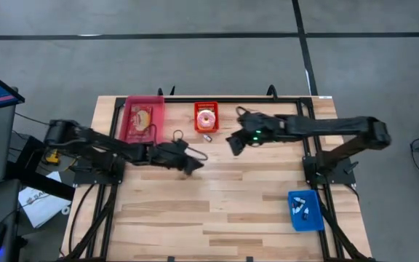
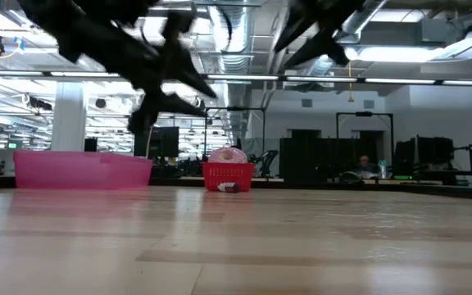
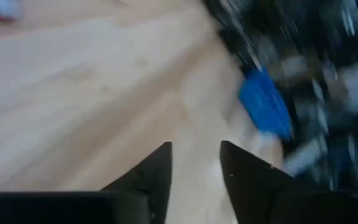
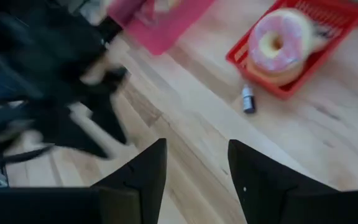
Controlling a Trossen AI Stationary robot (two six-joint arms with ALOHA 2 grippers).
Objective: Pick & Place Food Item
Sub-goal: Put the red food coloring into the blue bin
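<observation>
We judge the task barely begun: the doughnut (image 1: 206, 116) sits in its red basket (image 1: 206, 128) at the table's far edge, with a small vial (image 1: 206, 137) just beside it, and a pastry (image 1: 142, 117) lies in the pink bin (image 1: 131, 132). Both grippers are empty and raised above the table. Our left gripper (image 3: 194, 163) shows a narrow gap; our right gripper (image 4: 196, 160) stands open, near the basket (nothing grasped yet). All picking and placing remains
</observation>
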